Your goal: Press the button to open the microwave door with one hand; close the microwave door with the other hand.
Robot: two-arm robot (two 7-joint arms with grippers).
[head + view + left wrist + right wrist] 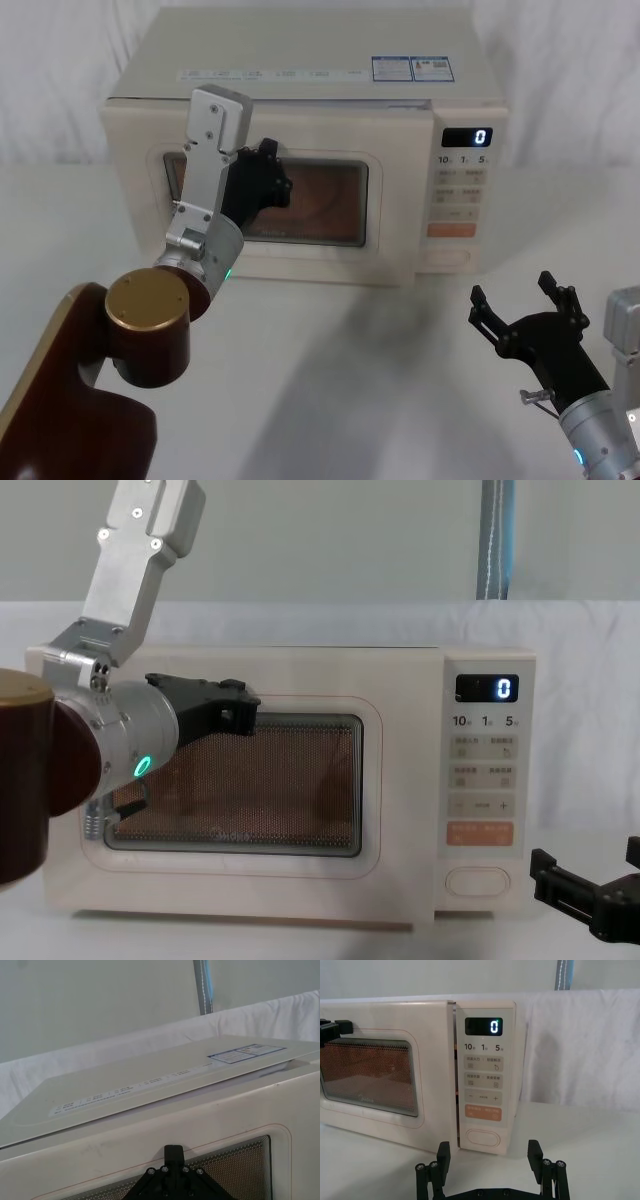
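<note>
Head view: the microwave [300,150] stands at the far side of the white tabletop [330,380]. The door [320,250] sits nearly flush with the body. The left hand [268,178] rests against the door's window, near its upper left; whether its fingers are spread or pressed together cannot be told. The right hand [522,296] hovers over the tabletop in front of the keypad, fingers spread, gripping nothing. The button [448,257] is at the bottom of the keypad.

Left wrist view: the left hand [173,1160] lies at the door [150,1150], by the window's top edge.

Right wrist view: the right hand [489,1156] is spread, facing the button [482,1137]. A narrow gap shows between door [430,1035] and keypad.

Chest view: the left hand [235,708] meets the window's upper part. The right hand [590,880] is low, right of the button [477,881].
</note>
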